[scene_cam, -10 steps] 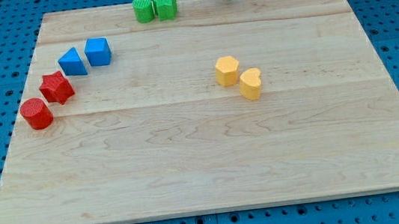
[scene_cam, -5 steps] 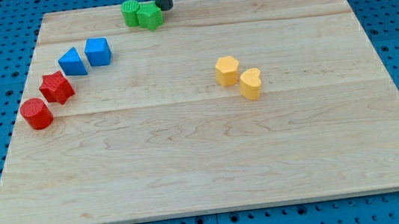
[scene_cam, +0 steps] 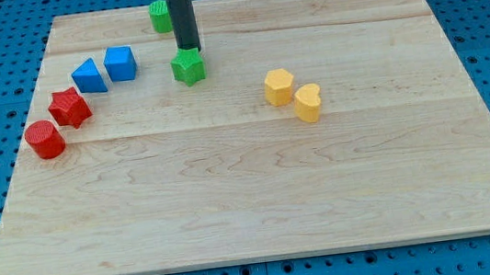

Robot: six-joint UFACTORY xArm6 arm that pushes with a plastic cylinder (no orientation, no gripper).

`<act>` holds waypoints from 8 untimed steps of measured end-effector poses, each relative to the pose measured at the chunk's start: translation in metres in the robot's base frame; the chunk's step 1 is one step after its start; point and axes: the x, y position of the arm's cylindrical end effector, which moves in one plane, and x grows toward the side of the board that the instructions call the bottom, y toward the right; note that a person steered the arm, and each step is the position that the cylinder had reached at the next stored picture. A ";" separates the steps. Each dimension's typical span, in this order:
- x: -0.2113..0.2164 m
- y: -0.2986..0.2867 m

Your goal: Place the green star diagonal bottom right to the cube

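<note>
The green star (scene_cam: 188,67) lies on the wooden board (scene_cam: 261,200), to the right of the blue cube (scene_cam: 120,63) and a little lower than it. My tip (scene_cam: 188,49) stands right against the star's upper edge. The dark rod rises from there to the view's top. A second green block (scene_cam: 159,16), round in shape, sits at the board's top edge, partly behind the rod.
A blue triangular block (scene_cam: 88,76) lies left of the cube. A red star (scene_cam: 69,108) and a red cylinder (scene_cam: 45,140) sit at the left. Two yellow blocks (scene_cam: 279,86) (scene_cam: 308,102) lie right of centre. Blue pegboard surrounds the board.
My tip moved from the top right leftward to the green pair, then down the view, pushing the green star away from the other green block toward the cube's right.
</note>
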 end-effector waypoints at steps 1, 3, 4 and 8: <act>0.006 0.051; 0.048 -0.003; 0.012 -0.005; -0.067 0.016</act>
